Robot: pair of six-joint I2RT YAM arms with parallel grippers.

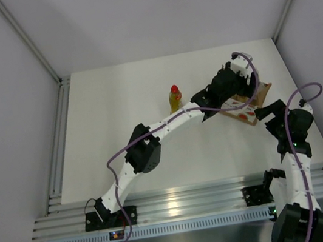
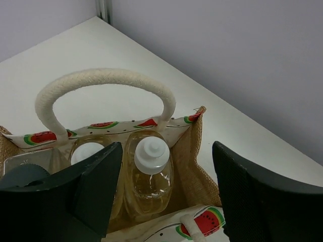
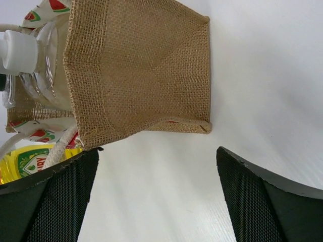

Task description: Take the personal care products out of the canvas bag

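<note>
My left pincer [image 2: 166, 171] hangs over the mouth of the canvas bag [image 2: 191, 151], its jaws parted fairly wide and gripping nothing. Between its fingers [image 2: 96, 186] and a little below them, an amber bottle [image 2: 149, 176] with a white cap stands upright inside the bag, close to the burlap end wall. One finger sits just beside the bottle's shoulder. The other stands well clear of it, out past the bag's wall. A second amber bottle [image 2: 86, 151], also white-capped, is half hidden behind the nearer finger. Further out on that same side only a corner of a clear squarish bottle [image 2: 22, 160] shows, and I cannot make out its cap. A cream handle [image 2: 101, 80] arches just beyond the fingertips, above the watermelon-print rim. My right pincer [image 3: 159, 196] is spread wide and empty over the bare white table [image 3: 252, 75]. The bag's burlap side lies just beyond its fingertips, apart from both of them, with the bag's open mouth off to one side. The yellow bottle [image 1: 175, 98] with the red cap is outside the bag. It stands upright on the table, well off to the side of my left pincer and close to that arm's forearm. From my right pincer, its label shows past the bag, next to one finger.
</note>
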